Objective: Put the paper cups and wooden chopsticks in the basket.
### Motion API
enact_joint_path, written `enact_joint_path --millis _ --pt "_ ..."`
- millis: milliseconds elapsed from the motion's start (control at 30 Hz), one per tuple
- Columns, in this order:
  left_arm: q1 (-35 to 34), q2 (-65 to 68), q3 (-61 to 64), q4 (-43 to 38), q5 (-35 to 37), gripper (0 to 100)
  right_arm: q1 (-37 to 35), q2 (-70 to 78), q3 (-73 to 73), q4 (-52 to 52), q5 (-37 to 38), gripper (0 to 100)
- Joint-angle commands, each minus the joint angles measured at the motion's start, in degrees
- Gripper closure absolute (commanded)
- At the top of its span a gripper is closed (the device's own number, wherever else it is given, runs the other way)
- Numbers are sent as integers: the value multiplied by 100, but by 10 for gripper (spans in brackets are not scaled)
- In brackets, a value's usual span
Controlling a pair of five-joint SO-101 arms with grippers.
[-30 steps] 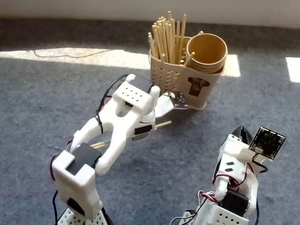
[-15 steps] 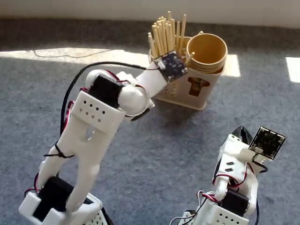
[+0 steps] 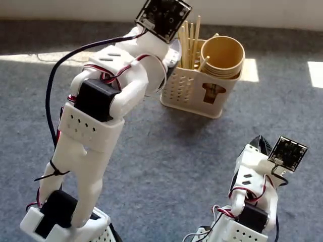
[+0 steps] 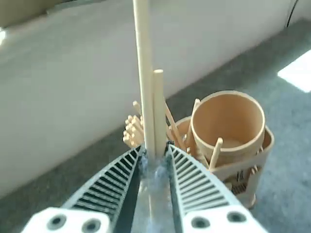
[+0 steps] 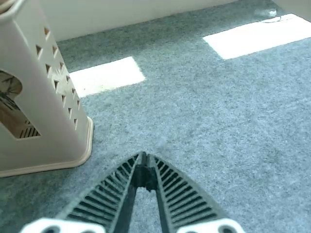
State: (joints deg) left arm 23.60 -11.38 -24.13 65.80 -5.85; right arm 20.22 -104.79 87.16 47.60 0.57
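Pale wooden chopsticks (image 4: pixel 146 97), two, are pinched upright in my left gripper (image 4: pixel 155 151) above the cream perforated plastic basket (image 3: pixel 194 93) holding stacked tan paper cups (image 3: pixel 222 53). My right gripper (image 5: pixel 145 162) is pressed together, near the basket.

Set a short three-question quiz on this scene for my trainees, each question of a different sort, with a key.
1. True or false: the right gripper holds a paper cup.
2. What is clamped in the left gripper? A) wooden chopsticks B) a paper cup C) nothing
3. Fill the gap: the stacked paper cups stand inside the ____.
Key: 1 false, its jaws are shut on nothing; 2 A; 3 basket.
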Motion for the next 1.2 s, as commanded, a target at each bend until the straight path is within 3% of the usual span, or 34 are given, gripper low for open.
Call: enact_joint_path --millis 0,267,467,733,933,1033,1167 --pt "127 -13 -286 -1099 264 996 13 -57 -22 -207 -18 993" --pt "127 84 -277 -2391 712 996 13 -57 -22 -207 -18 993" --pt "268 198 -268 -2620 941 996 13 -57 -22 -207 -18 993" --pt "303 1297 -277 -3305 923 996 13 -57 -22 -207 -18 993" --pt "303 1745 -268 -3235 932 996 13 -57 -22 -207 -9 993" --pt "303 1754 -189 -2804 941 995 13 -57 -22 -207 -9 993" --pt "330 1736 -136 -2040 958 883 13 -57 -22 -207 -9 993"
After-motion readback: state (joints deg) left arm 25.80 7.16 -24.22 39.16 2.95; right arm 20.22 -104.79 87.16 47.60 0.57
